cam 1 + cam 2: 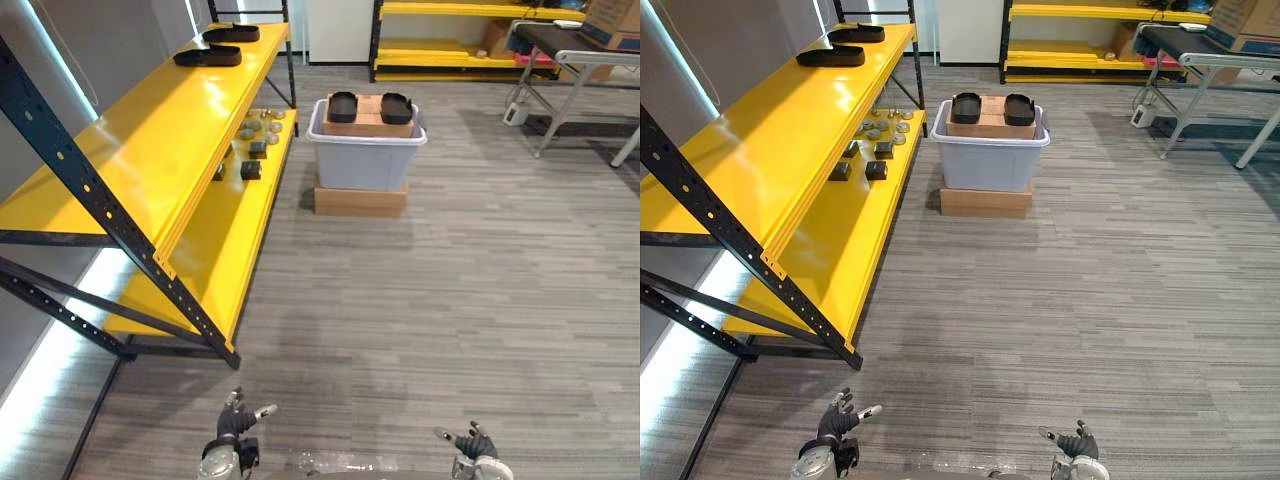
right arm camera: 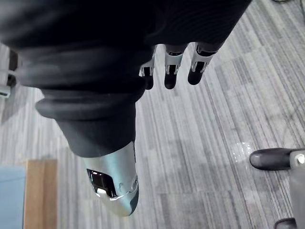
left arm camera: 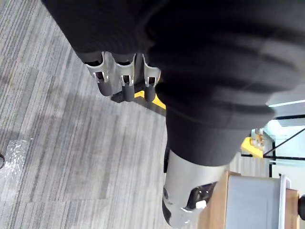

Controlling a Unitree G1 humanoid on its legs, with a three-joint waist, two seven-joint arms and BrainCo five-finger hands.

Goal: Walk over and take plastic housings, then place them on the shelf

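Two black plastic housings [image 1: 343, 105] sit on a brown box [image 1: 368, 122] in the grey bin [image 1: 365, 165], far ahead across the floor, so the robot needs to walk there first. The yellow shelf [image 1: 170, 130] stands near the bin. The left hand [image 1: 235, 425] and right hand [image 1: 472, 443] hang low, fingers loose, holding nothing.

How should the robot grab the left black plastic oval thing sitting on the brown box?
Probably from above, pinching the black oval plastic housing across its narrow width, on its two long rims. It lies flat on the brown cardboard box, raised above the rim of the grey plastic bin, so both long sides look free. A gap separates it from the second housing.
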